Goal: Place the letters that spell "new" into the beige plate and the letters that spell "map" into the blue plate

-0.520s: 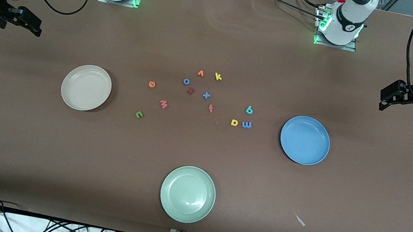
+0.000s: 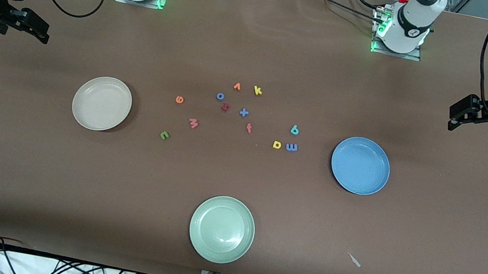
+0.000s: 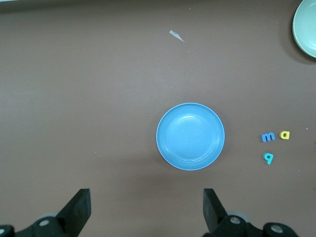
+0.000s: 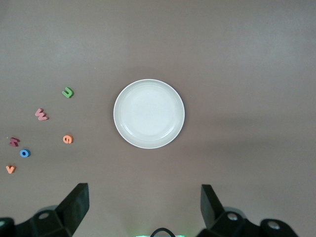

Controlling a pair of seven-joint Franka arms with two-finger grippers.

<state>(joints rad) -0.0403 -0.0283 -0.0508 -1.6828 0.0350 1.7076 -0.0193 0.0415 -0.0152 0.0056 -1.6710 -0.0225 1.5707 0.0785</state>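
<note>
The beige plate (image 2: 102,103) lies empty toward the right arm's end, the blue plate (image 2: 360,165) empty toward the left arm's end. Between them on the table lie the green n (image 2: 164,135), orange e (image 2: 179,99) and pink w (image 2: 193,123), and closer to the blue plate the blue m (image 2: 291,147), yellow a (image 2: 276,145) and teal p (image 2: 294,129). My right gripper (image 2: 39,28) hovers open and empty at its table end, looking down at the beige plate (image 4: 148,113). My left gripper (image 2: 456,114) hovers open and empty at the other end, over bare table beside the blue plate (image 3: 190,136).
A pale green plate (image 2: 221,229) sits near the front edge. Other letters cluster mid-table: orange v (image 2: 237,86), yellow k (image 2: 257,90), blue o (image 2: 220,96), dark red h (image 2: 225,107), blue x (image 2: 244,112), red f (image 2: 249,128). A small pale scrap (image 2: 355,260) lies nearer the front.
</note>
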